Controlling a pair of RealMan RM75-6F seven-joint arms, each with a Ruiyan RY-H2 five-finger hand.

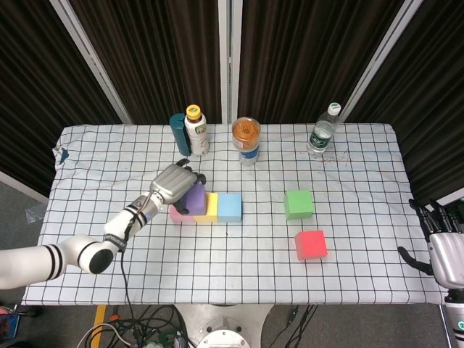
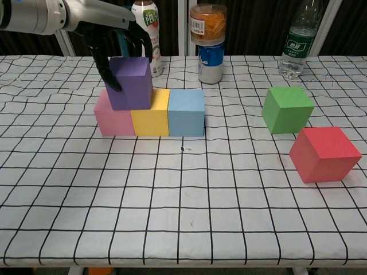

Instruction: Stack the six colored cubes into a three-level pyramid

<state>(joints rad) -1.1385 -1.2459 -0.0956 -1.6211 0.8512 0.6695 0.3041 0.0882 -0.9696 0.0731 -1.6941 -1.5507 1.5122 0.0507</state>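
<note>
A pink cube (image 2: 113, 119), a yellow cube (image 2: 151, 118) and a blue cube (image 2: 186, 112) stand in a row, touching. On top, over the pink-yellow seam, sits a purple cube (image 2: 131, 83) (image 1: 193, 198). My left hand (image 2: 114, 35) (image 1: 172, 185) grips it from above and behind, fingers down its left and back sides. A green cube (image 2: 287, 108) (image 1: 298, 204) and a red cube (image 2: 325, 153) (image 1: 310, 244) lie apart at the right. My right hand (image 1: 442, 243) hangs off the table's right edge, fingers spread, holding nothing.
Along the back stand a teal can (image 1: 178, 133), a white bottle (image 1: 196, 131), an orange-filled jar on a blue can (image 1: 246, 141) and a water bottle (image 1: 323, 130). The checked cloth (image 2: 183, 206) lies bare in front of the cubes.
</note>
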